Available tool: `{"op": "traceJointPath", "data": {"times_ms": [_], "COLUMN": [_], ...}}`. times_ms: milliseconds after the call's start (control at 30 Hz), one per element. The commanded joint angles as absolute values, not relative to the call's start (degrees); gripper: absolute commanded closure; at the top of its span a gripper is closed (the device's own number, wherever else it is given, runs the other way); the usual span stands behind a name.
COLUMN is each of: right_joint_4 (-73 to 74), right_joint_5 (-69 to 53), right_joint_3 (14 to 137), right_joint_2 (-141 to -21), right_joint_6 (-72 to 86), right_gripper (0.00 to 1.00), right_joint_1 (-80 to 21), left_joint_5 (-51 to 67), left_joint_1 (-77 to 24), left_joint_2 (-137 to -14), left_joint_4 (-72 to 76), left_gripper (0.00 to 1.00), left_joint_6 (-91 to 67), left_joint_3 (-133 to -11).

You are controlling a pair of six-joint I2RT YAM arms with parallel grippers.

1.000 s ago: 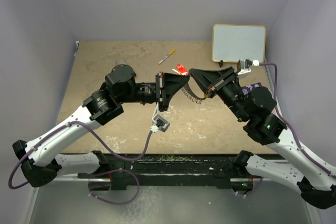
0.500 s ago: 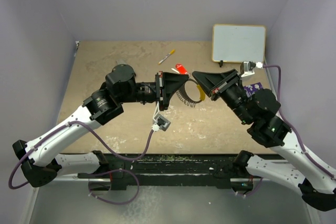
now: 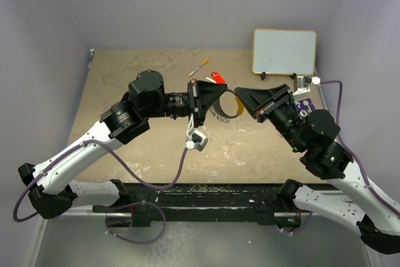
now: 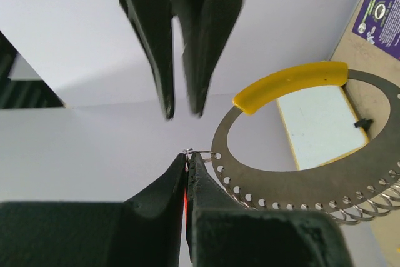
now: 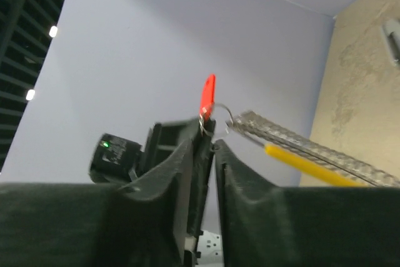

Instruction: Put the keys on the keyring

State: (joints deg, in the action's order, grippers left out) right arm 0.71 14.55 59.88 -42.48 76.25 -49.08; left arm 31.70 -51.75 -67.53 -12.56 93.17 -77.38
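**Q.** How are the tools shown?

**A.** The left tool (image 4: 187,156) is shown closed on the keys (image 5: 208,97). The red tag (image 4: 185,201) is pinched between its fingers, and a small wire loop (image 4: 201,153) is left projecting at the tips. The right tool (image 4: 183,115) is held just opposite, its fingers narrowly parted, and nothing is seen between them.

**Q.** Where is the keyring, and how far is the task judged to be?

**A.** The keyring (image 4: 300,186) is carried in the air between the two tools, above the surface (image 3: 125,73). Its rim is met by the wire loop, from which it appears to be hung. The threading is therefore judged made or nearly made. Whether the loop is passed fully through a hole cannot be told. A check of the join is judged to remain.

**Q.** What materials are noted?

**A.** The keyring is seen as a flat band of dull grey metal, pierced by a row of small round holes. Fine silver wire pieces are strung along one side, and a smooth yellow arc (image 4: 290,82) is fitted over another. The tag is of glossy red plastic, and the surface is mottled tan.
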Motion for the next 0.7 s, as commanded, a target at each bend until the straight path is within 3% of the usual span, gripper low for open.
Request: {"op": "traceJointPath", "data": {"times_ms": [0,100,300,533,667], "right_joint_4": [6.1,14.81,28.56,33.75,33.98], "right_joint_5": [21.68,27.47,33.96,35.9,36.43], "right_joint_3": [65.51,69.44,73.08,69.85,66.85], "right_joint_2": [-38.38,-37.88,-37.88,-37.45,-40.22], "right_joint_6": [67.67,62.13,58.23,57.05,54.14], "right_gripper": [0.68,0.46,0.25,0.15,0.13], "right_joint_1": [-48.96,-49.0,-48.96,-48.91,-48.95], "left_joint_5": [26.86,24.37,23.79,26.92,29.16], "left_joint_1": [-51.39,-50.57,-47.45,-39.51,-36.82], "left_joint_2": [-71.98,-75.71,-79.21,-83.69,-85.49], "left_joint_4": [-16.33,-22.62,-27.88,-18.91,-6.6], "left_gripper": [0.97,0.97,0.97,0.97,0.97], "left_joint_6": [82.99,76.2,60.72,43.28,32.4], "left_joint_3": [-89.62,-97.24,-100.88,-95.74,-87.63]}}
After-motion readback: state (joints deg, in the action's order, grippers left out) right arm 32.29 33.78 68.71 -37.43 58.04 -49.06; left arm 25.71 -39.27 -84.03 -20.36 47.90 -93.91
